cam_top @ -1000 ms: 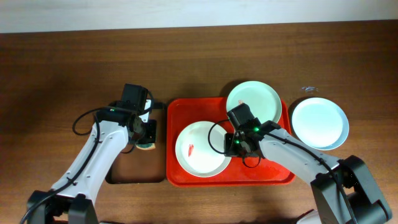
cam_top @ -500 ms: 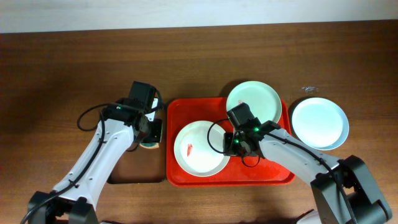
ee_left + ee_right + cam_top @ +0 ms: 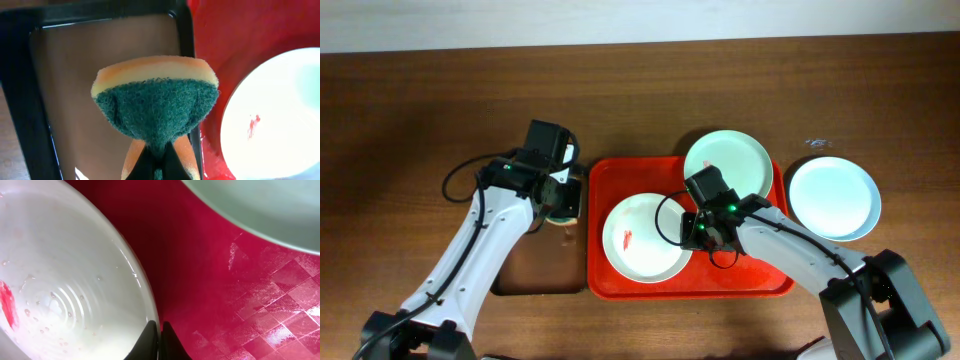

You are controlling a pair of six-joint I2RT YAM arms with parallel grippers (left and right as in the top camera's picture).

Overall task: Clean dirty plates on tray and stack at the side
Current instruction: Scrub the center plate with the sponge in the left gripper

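Note:
A plate (image 3: pixel 642 237) with a red smear (image 3: pixel 626 240) lies on the red tray (image 3: pixel 610 175). My right gripper (image 3: pixel 695 232) is shut on its right rim; the right wrist view shows the fingers (image 3: pixel 160 332) pinching the plate's rim (image 3: pixel 75 280). A second plate (image 3: pixel 727 165) rests at the tray's far right corner and shows in the right wrist view (image 3: pixel 265 210). A third plate (image 3: pixel 834 197) sits on the table to the right. My left gripper (image 3: pixel 560 205) is shut on a green and orange sponge (image 3: pixel 157 100) above the brown tray's right edge, left of the smeared plate (image 3: pixel 280 115).
A black-rimmed brown tray (image 3: pixel 535 270) lies left of the red tray and shows in the left wrist view (image 3: pixel 100 75). The wooden table (image 3: pixel 410 120) extends around both trays. The red tray floor (image 3: pixel 210 280) has a checkered texture.
My left arm has moved right with the sponge, from over the brown tray towards the red tray's edge. The right gripper and the plates have not moved.

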